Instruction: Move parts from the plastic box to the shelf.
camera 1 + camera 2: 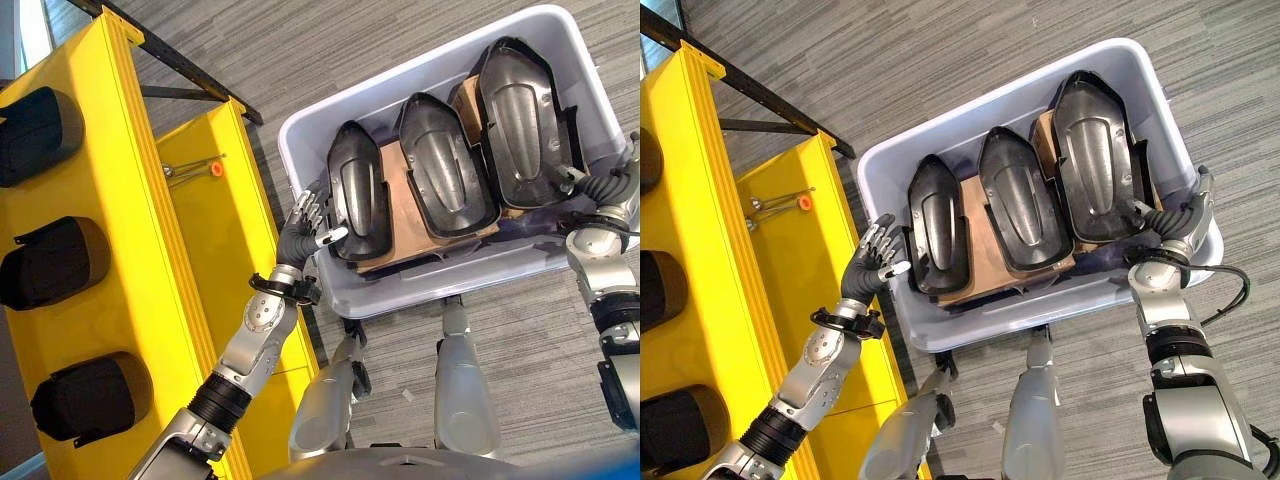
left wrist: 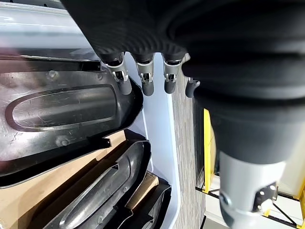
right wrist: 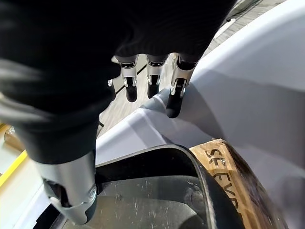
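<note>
A pale grey plastic box (image 1: 440,285) on the floor holds three black moulded parts lying on cardboard (image 1: 400,225): a left part (image 1: 358,200), a middle part (image 1: 445,165) and a right part (image 1: 525,105). My left hand (image 1: 308,225) is at the box's left rim, open. Its fingers (image 2: 147,81) reach straight over that rim and its thumb points at the left part. My right hand (image 1: 1175,222) is at the box's right rim, open. Its fingers (image 3: 150,81) reach over the box wall (image 3: 248,95) and its thumb (image 3: 71,191) rests by the right part's edge (image 3: 152,191).
A yellow shelf (image 1: 110,200) stands to the left of the box. Its top level carries three black parts (image 1: 35,135), (image 1: 55,262), (image 1: 90,398). A lower yellow level holds a small orange-tipped tool (image 1: 215,170). Grey carpet surrounds the box.
</note>
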Tool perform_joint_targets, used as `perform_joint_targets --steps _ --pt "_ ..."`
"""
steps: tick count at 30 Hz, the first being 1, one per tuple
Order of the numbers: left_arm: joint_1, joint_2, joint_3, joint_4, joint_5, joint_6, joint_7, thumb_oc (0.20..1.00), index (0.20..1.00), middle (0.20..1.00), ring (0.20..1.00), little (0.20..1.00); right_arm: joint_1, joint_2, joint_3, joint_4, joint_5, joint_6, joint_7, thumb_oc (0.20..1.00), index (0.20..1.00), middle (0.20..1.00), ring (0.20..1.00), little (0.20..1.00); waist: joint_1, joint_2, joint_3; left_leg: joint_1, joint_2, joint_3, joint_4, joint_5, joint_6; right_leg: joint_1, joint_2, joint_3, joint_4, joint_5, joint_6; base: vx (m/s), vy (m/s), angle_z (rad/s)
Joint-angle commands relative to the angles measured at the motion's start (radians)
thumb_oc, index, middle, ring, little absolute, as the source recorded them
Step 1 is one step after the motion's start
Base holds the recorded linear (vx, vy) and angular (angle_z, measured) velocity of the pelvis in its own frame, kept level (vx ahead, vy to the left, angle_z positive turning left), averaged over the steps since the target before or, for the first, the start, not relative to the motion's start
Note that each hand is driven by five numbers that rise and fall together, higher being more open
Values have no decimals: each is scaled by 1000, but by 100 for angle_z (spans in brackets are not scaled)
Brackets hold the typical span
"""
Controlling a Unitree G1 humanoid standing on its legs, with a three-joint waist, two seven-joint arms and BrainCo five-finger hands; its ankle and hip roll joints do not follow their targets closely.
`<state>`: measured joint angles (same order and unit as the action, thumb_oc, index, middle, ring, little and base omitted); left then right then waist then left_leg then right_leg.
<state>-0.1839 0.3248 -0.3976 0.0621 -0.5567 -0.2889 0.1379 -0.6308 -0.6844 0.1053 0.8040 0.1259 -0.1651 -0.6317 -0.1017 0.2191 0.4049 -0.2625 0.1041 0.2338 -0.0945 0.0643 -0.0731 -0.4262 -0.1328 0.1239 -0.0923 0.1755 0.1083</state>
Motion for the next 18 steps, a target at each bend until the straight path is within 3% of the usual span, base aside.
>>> perform_joint_targets --steps 1,18 --pt "-57 -10 -8 -28 17 -61 15 1000 1000 1000 1000 1000 -107 -47 59 25 -68 -9 0 1000 1000 1000 1000 1000 13 -4 -9 88 51 -73 18 4 -66 -14 3 -12 119 -87 17 0 0 0" --pt "-61 -20 7 -29 28 -66 25 1000 1000 1000 1000 1000 -110 -7 84 -52 -150 5 3 1000 1000 1000 1000 1000 17 -9 -14 81 47 -77 15 -6 -63 -28 6 -15 121 -83 15 0 0 0"
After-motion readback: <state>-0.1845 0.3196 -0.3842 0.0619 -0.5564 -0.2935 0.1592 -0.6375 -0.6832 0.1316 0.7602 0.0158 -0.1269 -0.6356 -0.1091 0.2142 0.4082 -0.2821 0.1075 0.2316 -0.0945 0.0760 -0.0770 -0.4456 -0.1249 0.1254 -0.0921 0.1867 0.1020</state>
